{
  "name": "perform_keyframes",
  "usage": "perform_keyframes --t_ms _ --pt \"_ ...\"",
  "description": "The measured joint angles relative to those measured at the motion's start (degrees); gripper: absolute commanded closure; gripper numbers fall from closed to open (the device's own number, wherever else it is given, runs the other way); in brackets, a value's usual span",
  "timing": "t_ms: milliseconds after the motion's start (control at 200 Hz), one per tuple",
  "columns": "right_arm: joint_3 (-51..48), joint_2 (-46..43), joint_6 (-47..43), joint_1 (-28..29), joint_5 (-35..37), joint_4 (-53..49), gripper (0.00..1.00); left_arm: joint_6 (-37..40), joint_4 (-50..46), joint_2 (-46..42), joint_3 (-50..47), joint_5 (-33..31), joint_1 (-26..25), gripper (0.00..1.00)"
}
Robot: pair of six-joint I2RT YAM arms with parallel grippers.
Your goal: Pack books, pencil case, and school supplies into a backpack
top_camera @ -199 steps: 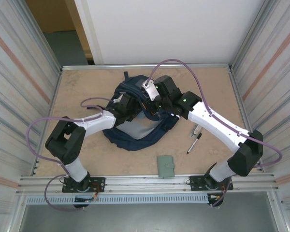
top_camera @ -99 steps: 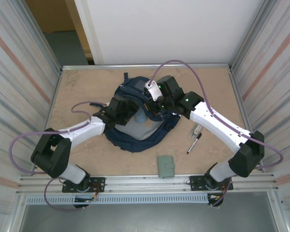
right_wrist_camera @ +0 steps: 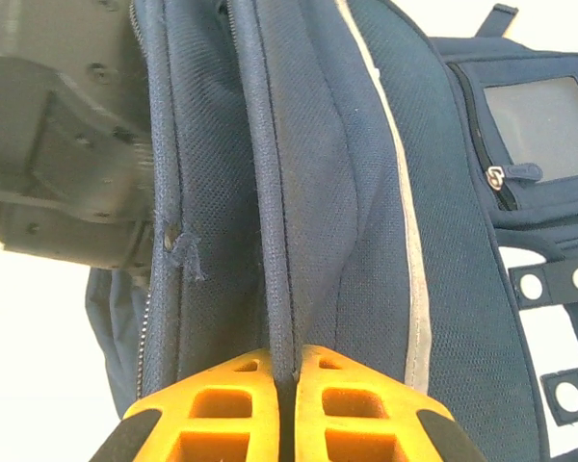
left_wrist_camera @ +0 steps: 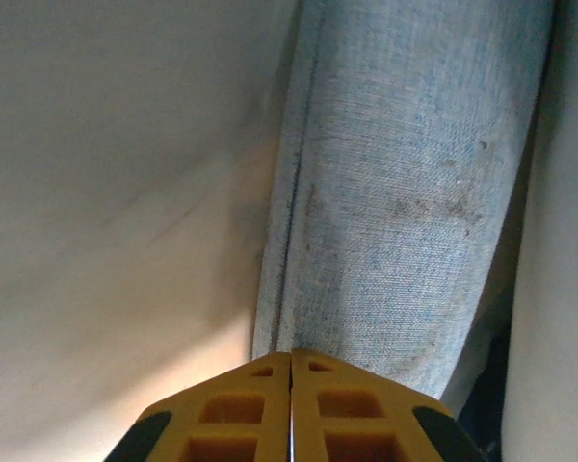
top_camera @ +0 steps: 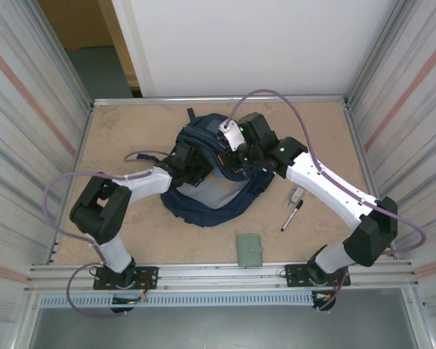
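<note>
The navy backpack (top_camera: 203, 209) lies mid-table with its mouth held up. My right gripper (top_camera: 231, 157) is shut on a piped edge of the backpack (right_wrist_camera: 281, 289) at the opening, the seam pinched between the yellow fingertips (right_wrist_camera: 347, 385). My left gripper (top_camera: 198, 161) reaches inside the bag. In the left wrist view its jaws (left_wrist_camera: 291, 358) are pressed together with nothing between them. The slate-blue pencil case (left_wrist_camera: 405, 192) lies just past the tips against the pale lining (left_wrist_camera: 106, 192). The books are out of view.
On the table right of the bag lie a black marker pen (top_camera: 292, 215) and a small clear packet (top_camera: 296, 195). A grey-green square booklet (top_camera: 249, 249) sits near the front edge. Striped curtains close in both sides.
The left gripper's jaws have gone from open to shut inside the bag. The left elbow swung outward and came back. The right gripper kept its hold on the bag's edge.
</note>
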Motion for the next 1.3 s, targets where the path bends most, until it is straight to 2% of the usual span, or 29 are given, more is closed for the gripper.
perform_keyframes --t_ms 271,411,576,687,902,977,1082,1158,1303 --pt "0.0 0.1 0.3 -0.4 0.0 0.1 1.0 3.0 3.7 10.2 7.9 3.0 -0.1 0.85" --pt "0.0 0.6 0.9 -0.4 0.0 0.4 1.0 3.4 5.9 11.2 9.1 3.8 -0.1 0.84" --pt "-0.2 0.7 1.2 -0.7 -0.1 0.5 1.0 5.3 6.8 8.6 6.1 2.6 -0.1 0.76" --pt "-1.2 0.7 1.3 -2.1 -0.3 0.5 1.0 7.5 5.2 2.2 1.7 1.1 0.1 0.75" --pt "-2.0 0.7 1.1 -4.8 -1.5 0.5 1.0 11.7 0.1 -17.2 -10.4 -3.0 1.1 0.69" --pt "-2.0 0.7 0.8 -5.0 -1.6 0.3 1.0 12.8 -4.1 -23.5 -14.0 -4.3 1.2 0.62" --pt "-2.0 0.7 -0.2 -5.0 -1.9 -0.3 1.0 14.6 -12.8 -33.2 -17.1 -6.0 2.0 0.46" --pt "-2.0 0.7 -0.6 -5.0 -2.6 -0.7 1.0 16.7 -18.7 -40.2 -17.2 -6.4 4.9 0.36" --pt "-2.2 1.5 -0.6 -4.6 -5.7 -0.1 0.98 20.2 -24.1 -48.3 -16.7 -3.4 17.2 0.35"
